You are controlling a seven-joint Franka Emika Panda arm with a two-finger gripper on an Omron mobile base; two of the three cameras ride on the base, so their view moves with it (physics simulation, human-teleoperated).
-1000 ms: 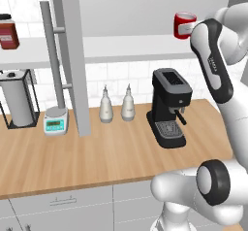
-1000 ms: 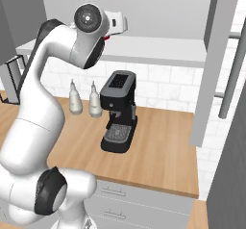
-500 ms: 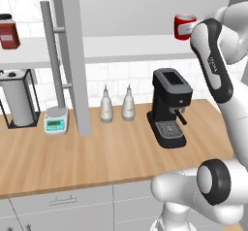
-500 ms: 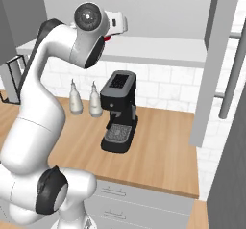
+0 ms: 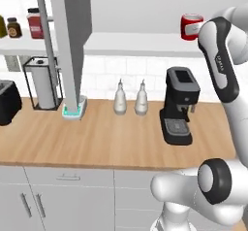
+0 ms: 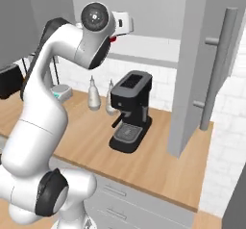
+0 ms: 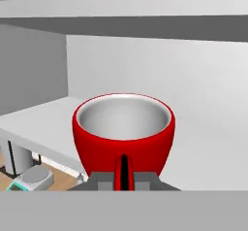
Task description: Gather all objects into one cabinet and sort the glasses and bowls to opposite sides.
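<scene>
Hand view: red cup (image 7: 123, 133) upright, dead ahead of gripper (image 7: 124, 176), handle toward the camera between the fingertips, apparently pinched by a narrow claw though contact isn't clear, cup at cabinet shelf (image 5: 140, 43) height, over its right part.

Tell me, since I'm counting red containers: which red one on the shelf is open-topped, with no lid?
The red cup at the shelf's right end, beside the arm: pale rim, hollow inside. The red-brown jar far left carries a black lid.
</scene>
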